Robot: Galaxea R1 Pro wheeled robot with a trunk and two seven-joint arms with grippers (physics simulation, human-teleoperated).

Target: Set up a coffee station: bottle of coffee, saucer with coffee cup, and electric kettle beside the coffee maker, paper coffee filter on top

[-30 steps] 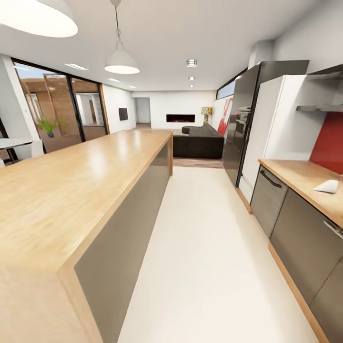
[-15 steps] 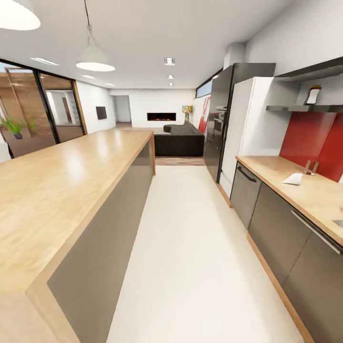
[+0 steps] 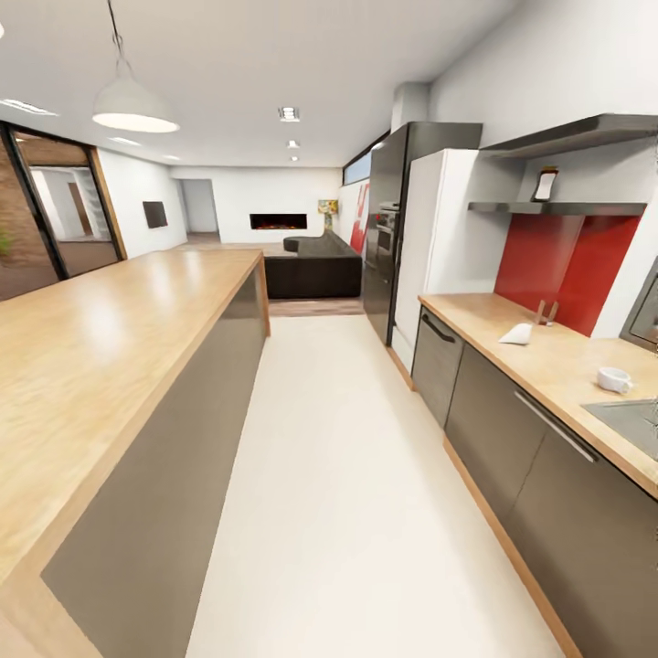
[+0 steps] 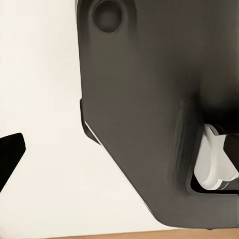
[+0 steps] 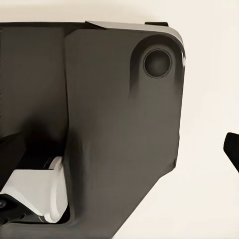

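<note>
1. Light-wood kitchen countertop (image 3: 548,358) with grey cabinet fronts runs along the room's side from about 4 o'clock back toward 2 o'clock in the head view; an inset grey sink (image 3: 631,422) is cut into it near the 3 o'clock edge.
2. Thin white folded paper coffee filter (image 3: 517,335) lies on that worktop at about 2 o'clock, just beside a small upright wooden holder (image 3: 546,313) standing against the red wall panel (image 3: 562,265).
3. Tiny plain white coffee cup (image 3: 614,379) sits on the worktop near the sink's far corner, at about 3 o'clock.
4. Thin dark grey kitchen shelf (image 3: 548,208) hangs above the red panel, under a matching upper board (image 3: 571,135); the small white bottle of coffee (image 3: 546,184) stands on the lower one, its cap dark.
5. Big freestanding wooden island block (image 3: 110,338) fills the 9 o'clock side, with pale floor (image 3: 356,475) between it and the cabinets.
6. Both wrist views show dark robot body panels over pale floor; whether the left or right gripper is released or clenched cannot be told.
</note>
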